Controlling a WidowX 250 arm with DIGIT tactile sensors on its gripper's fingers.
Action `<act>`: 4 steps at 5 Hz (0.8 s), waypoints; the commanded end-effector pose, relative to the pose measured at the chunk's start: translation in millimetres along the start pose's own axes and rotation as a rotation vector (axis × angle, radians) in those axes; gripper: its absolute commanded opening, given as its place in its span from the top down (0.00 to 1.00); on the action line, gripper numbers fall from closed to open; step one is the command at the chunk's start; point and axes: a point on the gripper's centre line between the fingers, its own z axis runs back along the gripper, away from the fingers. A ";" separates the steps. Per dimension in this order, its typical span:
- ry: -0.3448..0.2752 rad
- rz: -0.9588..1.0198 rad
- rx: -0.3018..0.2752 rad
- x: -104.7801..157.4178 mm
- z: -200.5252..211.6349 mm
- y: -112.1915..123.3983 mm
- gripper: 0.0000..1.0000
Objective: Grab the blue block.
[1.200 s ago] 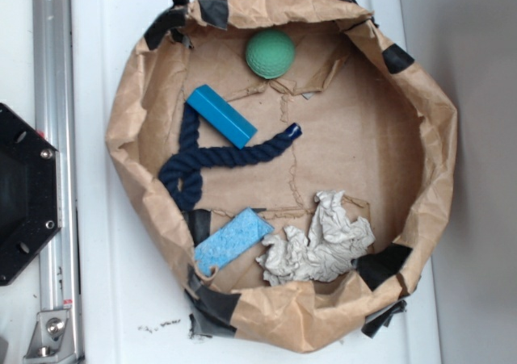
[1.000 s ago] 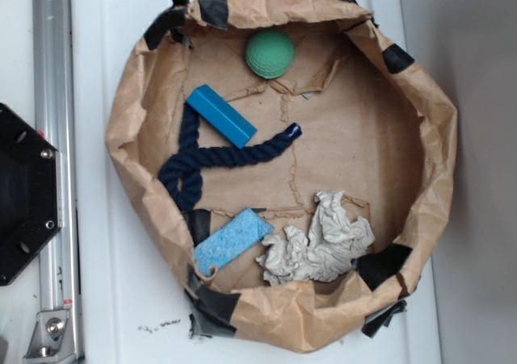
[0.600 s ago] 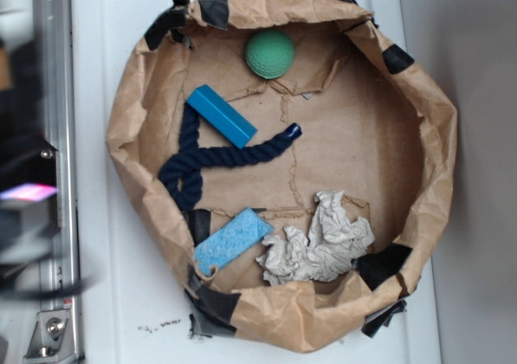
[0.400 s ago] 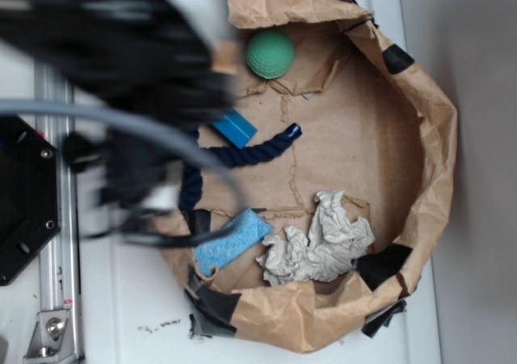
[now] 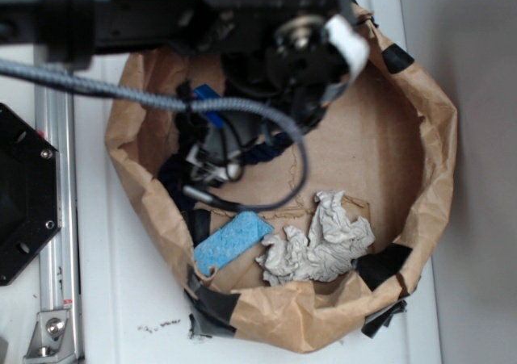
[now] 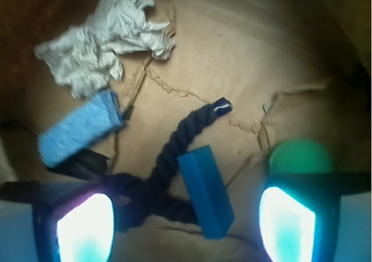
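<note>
The blue block [image 6: 204, 191] lies flat on the brown paper floor, across a dark navy rope [image 6: 174, 157]. In the wrist view it sits between my two glowing fingertips, closer to the right one, with air on both sides. My gripper [image 6: 186, 227] is open and hovers above it, holding nothing. In the exterior view my arm covers most of the block; only a blue corner [image 5: 208, 106] shows at the upper left of the bowl, with the gripper [image 5: 220, 144] over it.
A crumpled brown paper bowl [image 5: 436, 138] rings everything. A light-blue sponge [image 5: 232, 241] and a crumpled white paper wad [image 5: 319, 239] lie at the front. A green ball [image 6: 301, 156] sits by my right finger. A black base [image 5: 20, 194] and a metal rail [image 5: 52, 219] stand at the left.
My arm swept in from the left and now hangs over the bowl's upper left, covering the green ball and most of the blue block. The objects have not moved.
</note>
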 end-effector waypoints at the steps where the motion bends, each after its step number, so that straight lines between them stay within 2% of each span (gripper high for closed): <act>1: 0.146 -0.244 0.173 -12.3 -35.8 -2.8 0.00; 3: 0.084 -0.223 0.120 -21.7 -43.5 37.0 0.00; 4: 0.094 -0.222 0.130 -21.8 -52.6 35.6 0.00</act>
